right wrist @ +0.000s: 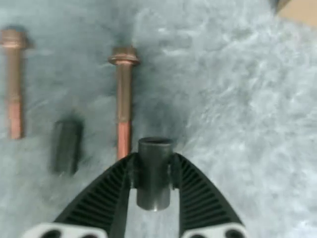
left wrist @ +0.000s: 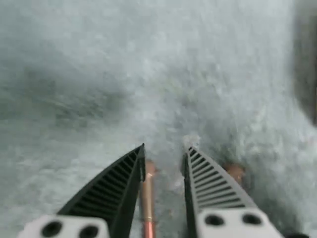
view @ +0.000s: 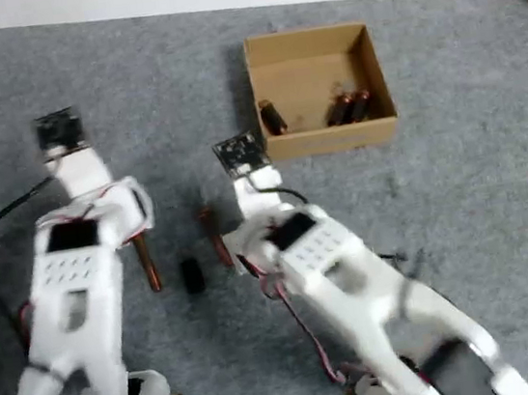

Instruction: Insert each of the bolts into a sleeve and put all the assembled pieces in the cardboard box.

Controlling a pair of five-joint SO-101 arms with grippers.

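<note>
Because the short black cylindrical sleeve (right wrist: pixel 154 171) is clamped by the right gripper (right wrist: pixel 153 158), its open bore showing past the fingertips, the main risk I judge is misalignment. The long copper-coloured hex-head bolt (right wrist: pixel 123 99) lying just beside it on the grey carpeted table (view: pixel 463 230) could be nudged away rather than entered. The left gripper (left wrist: pixel 164 153) stands narrowly parted above a second copper-coloured bolt (left wrist: pixel 147 198), which touches neither finger yet, so closing now would not grip it. A loose black sleeve (right wrist: pixel 67 146) lies between the bolts, and the brown cardboard box (view: pixel 328 137), holding a few copper-and-dark pieces (view: pixel 349 106), sits well apart
</note>
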